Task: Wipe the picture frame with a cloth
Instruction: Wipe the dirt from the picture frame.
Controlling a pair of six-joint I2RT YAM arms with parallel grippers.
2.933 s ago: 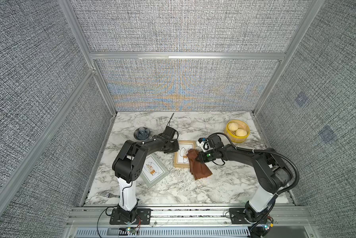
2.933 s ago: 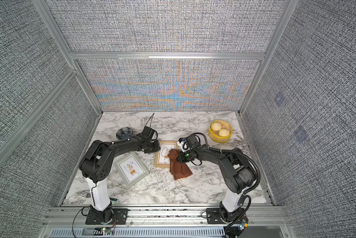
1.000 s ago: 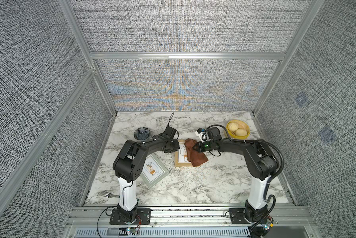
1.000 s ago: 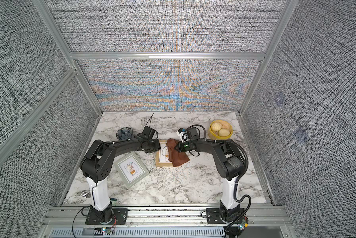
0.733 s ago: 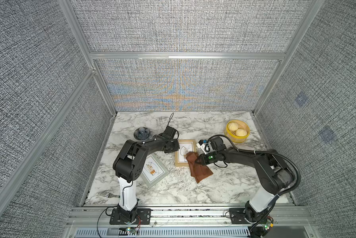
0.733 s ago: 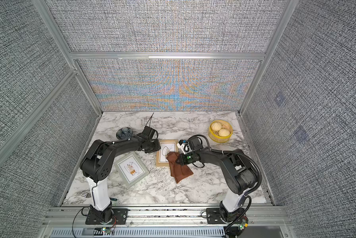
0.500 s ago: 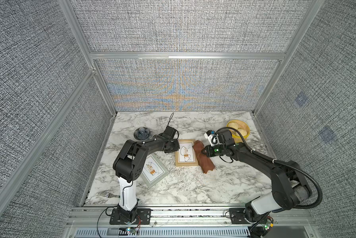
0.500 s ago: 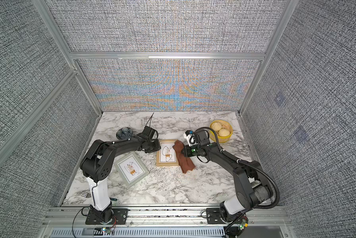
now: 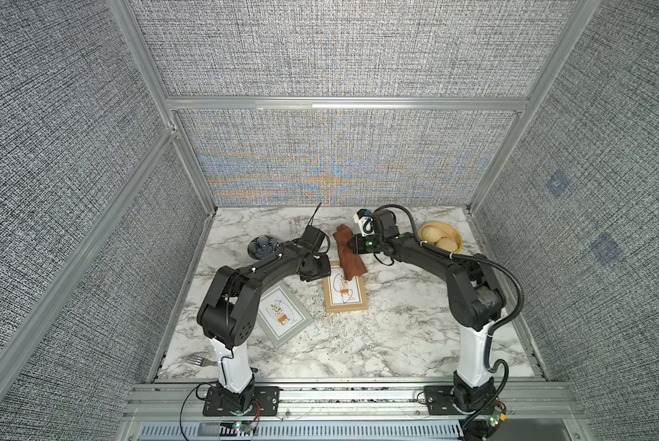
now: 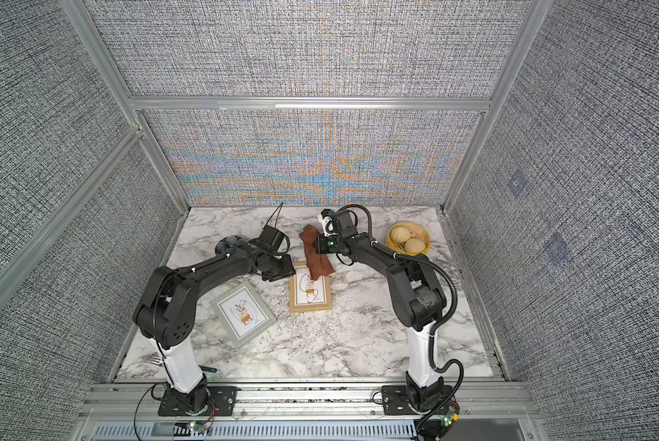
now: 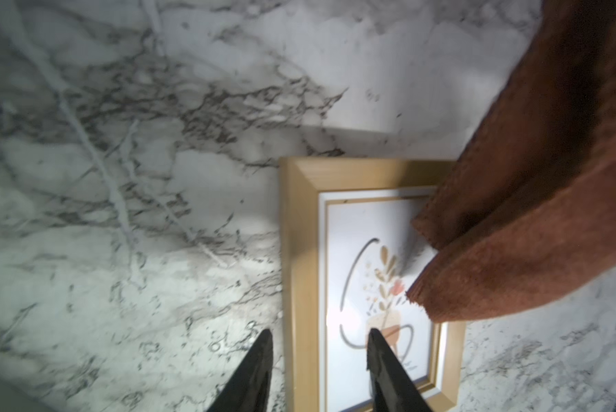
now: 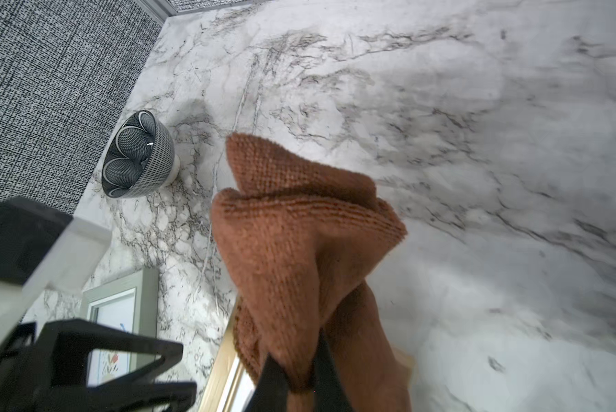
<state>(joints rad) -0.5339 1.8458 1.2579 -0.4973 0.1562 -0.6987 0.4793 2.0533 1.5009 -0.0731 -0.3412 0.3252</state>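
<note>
At my far left a fork (image 9: 197, 359) lies near the front edge of the marble table (image 9: 377, 343), and a patterned bowl (image 9: 262, 245) sits farther back. A grey picture frame (image 9: 282, 315) lies face up, one corner hidden under my left arm in the top left view only. My left gripper (image 11: 319, 335) is released: its jaws stand apart over the left rail of the wooden picture frame (image 9: 345, 292), one fingertip above the marble, one above the glass (whether either touches, I cannot tell). The cloth (image 9: 348, 252) hangs bunched from my right gripper (image 12: 297, 378), which is clenched on its upper folds. The cloth's lower end drapes over the wooden frame's far right corner and a part of the print, and the rest rises above the table behind the frame. Well to the right, a yellow bowl (image 9: 458, 238) holds pale buns (image 9: 444, 243).
</note>
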